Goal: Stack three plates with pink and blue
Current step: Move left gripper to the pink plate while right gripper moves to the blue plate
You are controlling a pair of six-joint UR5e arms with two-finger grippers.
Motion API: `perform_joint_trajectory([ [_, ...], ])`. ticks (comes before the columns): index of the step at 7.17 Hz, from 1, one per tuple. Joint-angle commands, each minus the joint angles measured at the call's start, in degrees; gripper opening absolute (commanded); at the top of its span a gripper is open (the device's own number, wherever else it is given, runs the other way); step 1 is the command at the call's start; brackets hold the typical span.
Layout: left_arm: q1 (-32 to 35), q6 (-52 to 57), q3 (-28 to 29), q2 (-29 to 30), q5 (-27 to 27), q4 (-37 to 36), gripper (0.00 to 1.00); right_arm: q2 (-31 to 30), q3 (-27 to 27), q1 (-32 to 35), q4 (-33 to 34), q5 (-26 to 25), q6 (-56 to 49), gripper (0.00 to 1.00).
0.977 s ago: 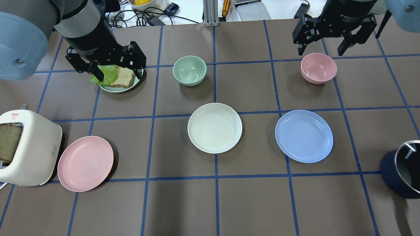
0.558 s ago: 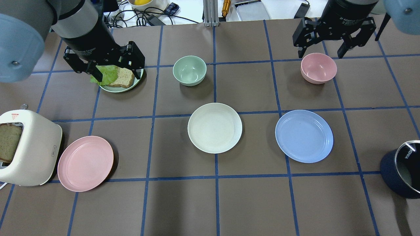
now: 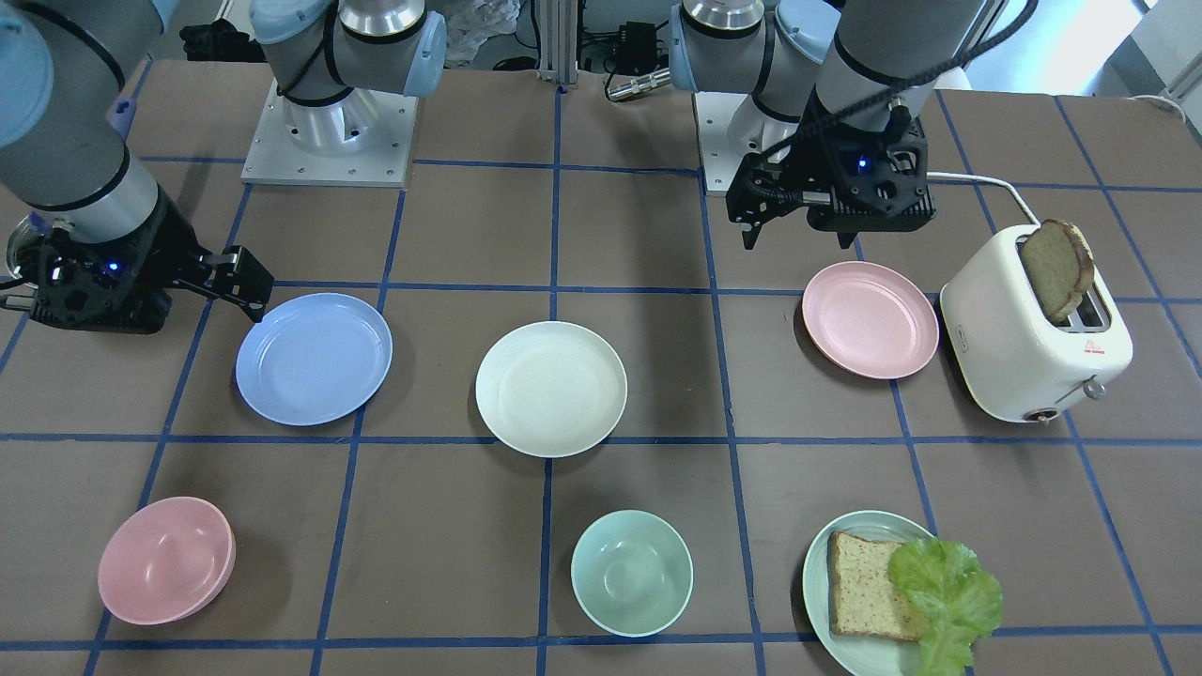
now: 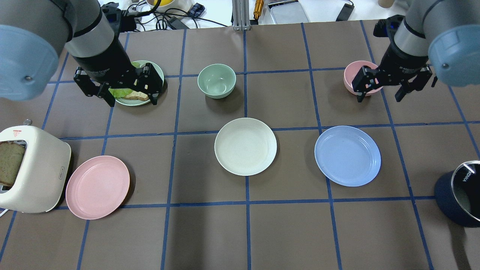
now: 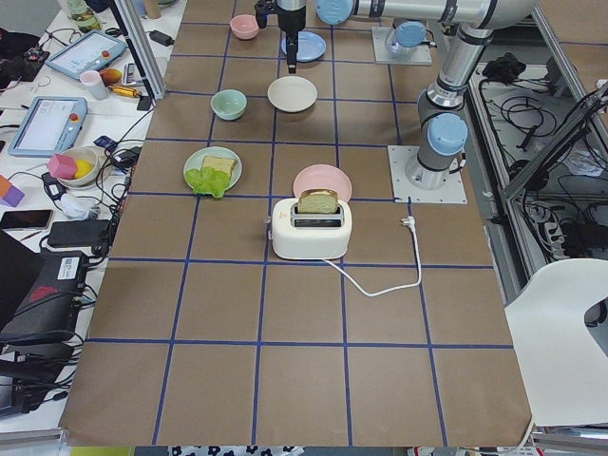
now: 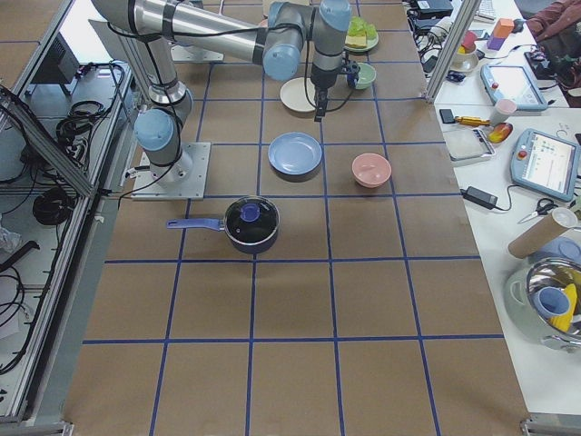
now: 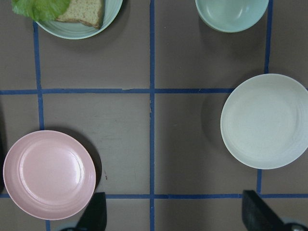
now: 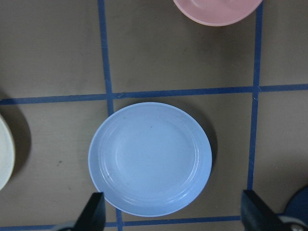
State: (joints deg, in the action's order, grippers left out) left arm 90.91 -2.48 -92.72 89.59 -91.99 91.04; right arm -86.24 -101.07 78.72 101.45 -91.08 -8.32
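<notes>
Three plates lie apart on the table, none stacked. The cream-white plate is in the middle, the pale pink plate on the left beside the toaster, and the light blue plate on the right. My left gripper is open and empty, high over the bare table between the pink plate and the cream plate; its wrist view shows the pink plate and the cream plate. My right gripper is open and empty beside the pink bowl, with the blue plate below it.
A white toaster with a bread slice stands against the pink plate's left. A pale green plate with bread and lettuce, a mint bowl and a pink bowl sit further back. A dark pot is at the right edge.
Only the right gripper has moved noticeably toward the near side of the table. The right one went from beyond the pink bowl to beside it. The plates have not moved.
</notes>
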Motion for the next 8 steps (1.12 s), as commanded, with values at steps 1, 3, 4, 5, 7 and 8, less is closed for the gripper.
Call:
perform_joint_trajectory([
  [1,-5.71,3.16,-8.22,-0.99,-2.58,-0.51,1.00,-0.24,-10.42,-3.48,10.57,-2.16,-1.44,1.00],
  [3,-10.29,4.59,-19.28,-0.03,-2.93,-8.10,1.00,0.11,-18.25,-3.84,19.96,-2.18,-1.53,1.00],
  [4,-11.97,4.85,-25.87,0.49,-3.11,-14.77,1.00,0.37,-20.81,-4.01,23.32,-2.18,-1.52,1.00],
  [5,-13.55,5.55,-32.37,1.10,-4.68,-24.32,0.99,0.46,-22.49,-4.88,23.79,-2.09,-1.70,1.00],
  [7,-14.88,6.79,-37.79,2.86,-4.87,-33.62,0.79,1.25,-24.69,-7.16,24.92,-1.91,-3.79,1.00],
  [8,-14.88,6.96,-37.80,3.74,-4.78,-33.73,0.52,1.77,-26.79,-9.18,27.89,-1.65,-5.20,1.00],
])
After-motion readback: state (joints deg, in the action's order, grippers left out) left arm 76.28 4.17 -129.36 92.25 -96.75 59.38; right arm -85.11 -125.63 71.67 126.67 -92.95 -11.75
